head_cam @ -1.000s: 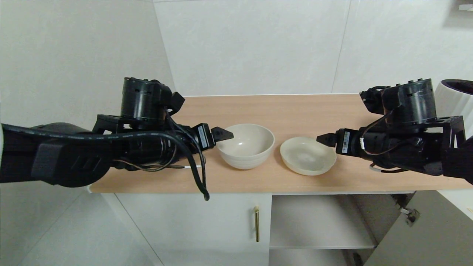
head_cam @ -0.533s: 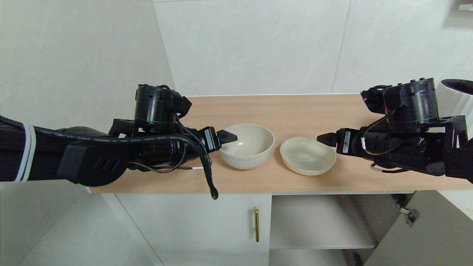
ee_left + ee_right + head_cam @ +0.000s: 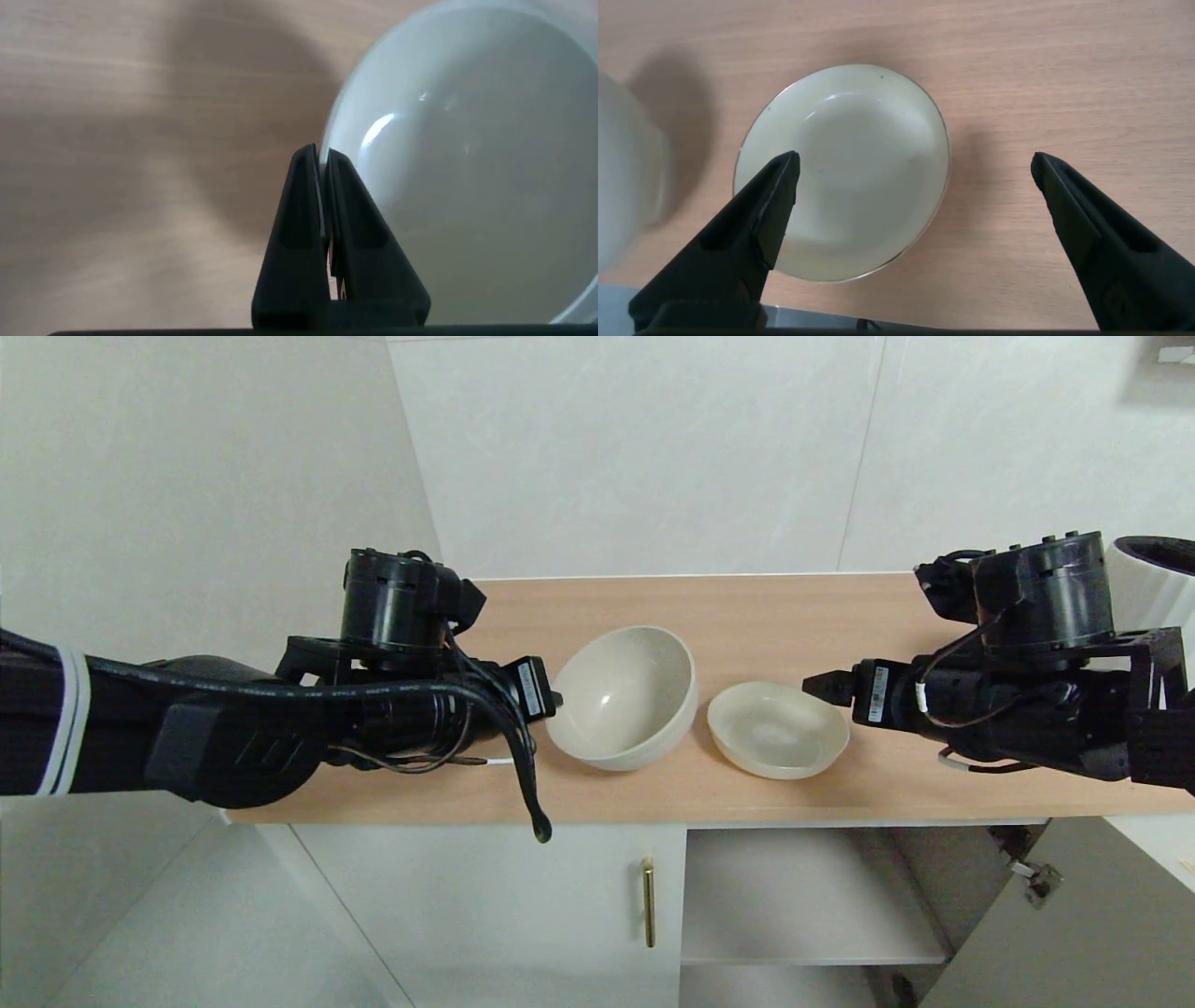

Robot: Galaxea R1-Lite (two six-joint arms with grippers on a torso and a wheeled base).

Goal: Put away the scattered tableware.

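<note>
Head view: the left gripper [image 3: 557, 698] is pinched on the near-side rim of the cream bowl [image 3: 624, 695], which lies at its 3 o'clock. The bowl is tipped up, its mouth facing the arm and its far side raised off the wooden surface [image 3: 747, 616]. The shallow dish [image 3: 778, 728] sits flat just beside the bowl, at 8 o'clock from the right gripper [image 3: 820, 685], the nearer arm to it. An open cabinet shelf [image 3: 812, 896] lies below at 6 o'clock.

Left wrist view: the fingers are closed tight on the bowl's [image 3: 467, 159] thin rim; the bowl is empty.

Right wrist view: the right gripper [image 3: 913, 163] is spread wide with nothing in it, the empty dish [image 3: 845, 224] between its fingers.
</note>
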